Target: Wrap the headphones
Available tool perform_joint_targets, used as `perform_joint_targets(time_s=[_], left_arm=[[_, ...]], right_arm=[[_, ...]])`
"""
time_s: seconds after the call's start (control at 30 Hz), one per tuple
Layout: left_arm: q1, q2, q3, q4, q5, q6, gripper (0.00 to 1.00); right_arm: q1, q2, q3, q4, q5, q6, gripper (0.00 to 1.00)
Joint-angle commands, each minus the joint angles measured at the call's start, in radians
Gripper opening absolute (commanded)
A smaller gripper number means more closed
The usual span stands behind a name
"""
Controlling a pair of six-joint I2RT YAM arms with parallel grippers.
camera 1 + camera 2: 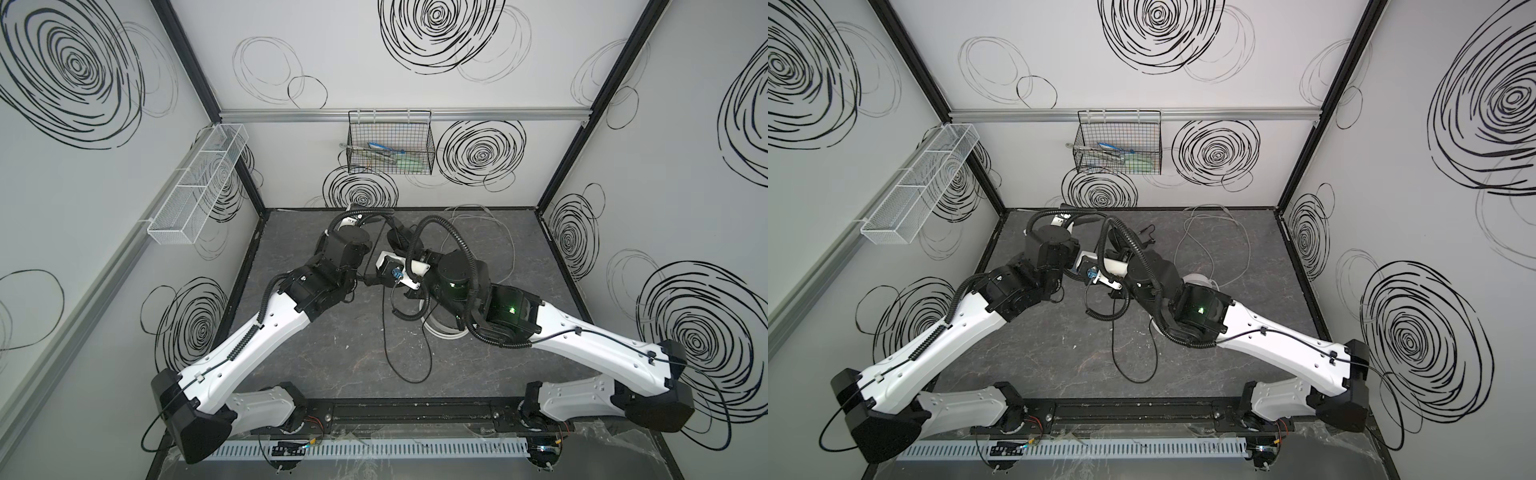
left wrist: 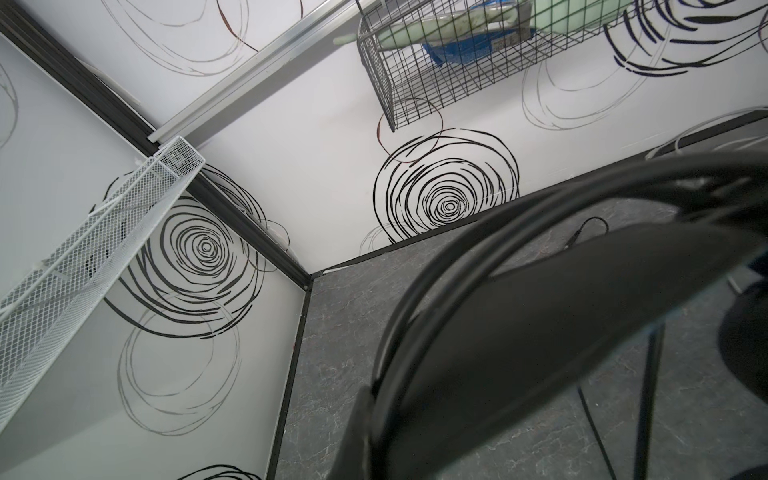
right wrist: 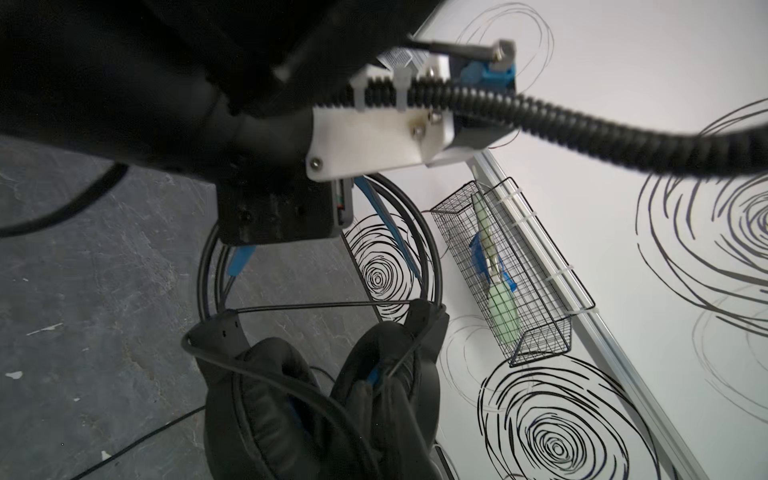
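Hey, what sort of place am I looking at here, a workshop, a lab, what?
Most likely a robot test cell in a lab: a boxed-in tabletop with spiral-scribbled wall panels, a left arm and right arm mounted on a front rail, and a black wire basket hung on the back wall.

A matte black over-ear headset (image 3: 316, 395) is showing blue inside its ear cups, and its thin black cable (image 1: 386, 353) is running dark over the dark grey marbled tabletop (image 1: 332, 365), which is carrying pale veins. At three o'clock of centre a white headset (image 1: 440, 330) is showing; its white cable (image 1: 494, 220) is paling at one o'clock. The white walls (image 1: 291, 174) are wearing black scribbled spirals. At twelve o'clock a black wire basket (image 1: 424, 137) is showing pale green and blue things (image 1: 409, 164); at ten, a white mesh tray (image 1: 195, 183) is gleaming.
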Motion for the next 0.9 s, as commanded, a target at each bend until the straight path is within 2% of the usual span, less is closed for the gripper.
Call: perform_joint_targets(time_s=[0.0,0.23,0.37,0.53,0.67,0.87], left_arm=[[0.024,-0.023,0.003,0.03,0.018,-0.058,0.0],[0.038,-0.04,-0.016,0.035,0.03,-0.067,0.0],[0.04,-0.077,-0.052,0.051,0.063,-0.044,0.0],[0.039,-0.12,-0.076,0.056,0.112,0.018,0.0],[0.036,-0.152,-0.073,0.05,0.181,0.063,0.0],[0.015,-0.221,-0.094,0.059,0.353,0.083,0.0]], right_arm=[[0.051,0.01,0.069,0.07,0.008,0.035,0.1],[0.061,0.022,0.101,0.073,0.005,0.077,0.11],[0.0,0.032,0.123,0.034,0.019,0.101,0.14],[-0.076,0.032,0.111,0.014,0.027,0.052,0.17],[-0.177,0.016,0.105,0.037,0.007,0.063,0.2],[-0.294,0.033,0.125,0.089,-0.052,0.091,0.23]])
